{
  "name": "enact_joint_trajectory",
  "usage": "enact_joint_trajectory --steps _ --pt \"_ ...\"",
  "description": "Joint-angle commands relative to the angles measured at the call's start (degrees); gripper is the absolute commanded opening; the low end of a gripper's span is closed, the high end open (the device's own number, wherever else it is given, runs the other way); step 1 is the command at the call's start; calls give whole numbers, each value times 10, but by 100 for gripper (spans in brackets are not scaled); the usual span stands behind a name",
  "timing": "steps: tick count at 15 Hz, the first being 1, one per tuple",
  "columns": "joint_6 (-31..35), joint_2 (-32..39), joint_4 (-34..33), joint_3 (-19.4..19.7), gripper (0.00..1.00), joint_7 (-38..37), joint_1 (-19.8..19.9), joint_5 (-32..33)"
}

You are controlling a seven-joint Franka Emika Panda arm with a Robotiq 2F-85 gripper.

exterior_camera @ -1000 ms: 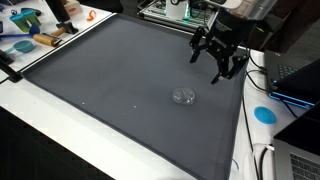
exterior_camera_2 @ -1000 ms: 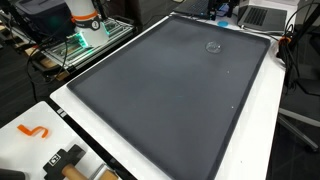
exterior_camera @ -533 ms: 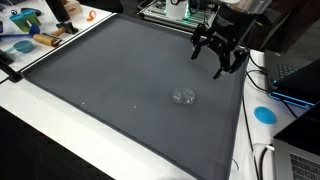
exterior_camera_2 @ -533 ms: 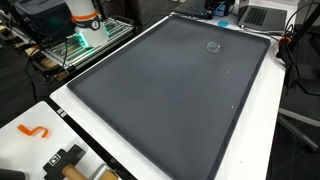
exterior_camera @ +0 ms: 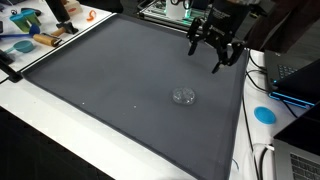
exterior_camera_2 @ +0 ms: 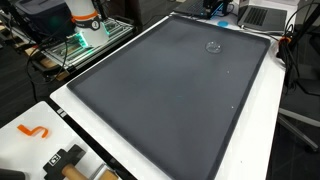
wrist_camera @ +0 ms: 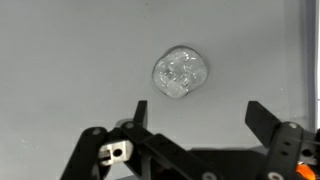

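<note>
Claw spread wide near clear piece.

Cropped edges, and one clear thing too faint to name

The arm above the end effector is cut off by the top edge in an exterior view. In the wrist view the end effector loses its body below the lower edge. The clear thing looks glassy and lumpy there, but what it is cannot be told. In both exterior views it is a clear, shiny round blob. A laptop runs off the right edge, tools are cropped at the bottom, and a blue disc is too small to identify.
</note>
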State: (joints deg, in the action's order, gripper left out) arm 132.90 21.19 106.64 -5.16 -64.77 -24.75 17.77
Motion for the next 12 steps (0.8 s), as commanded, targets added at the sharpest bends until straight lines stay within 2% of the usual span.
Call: enact_joint_trajectory --steps 1,5,7,10,12 --pt "27 -31 43 -18 100 62 32 -32" --pt "53 -43 60 -31 100 171 69 -99" --pt "61 -45 65 -40 100 258 92 -152" --pt "44 -40 58 -45 100 393 122 -218" --pt "31 -33 48 -39 100 456 134 -240"
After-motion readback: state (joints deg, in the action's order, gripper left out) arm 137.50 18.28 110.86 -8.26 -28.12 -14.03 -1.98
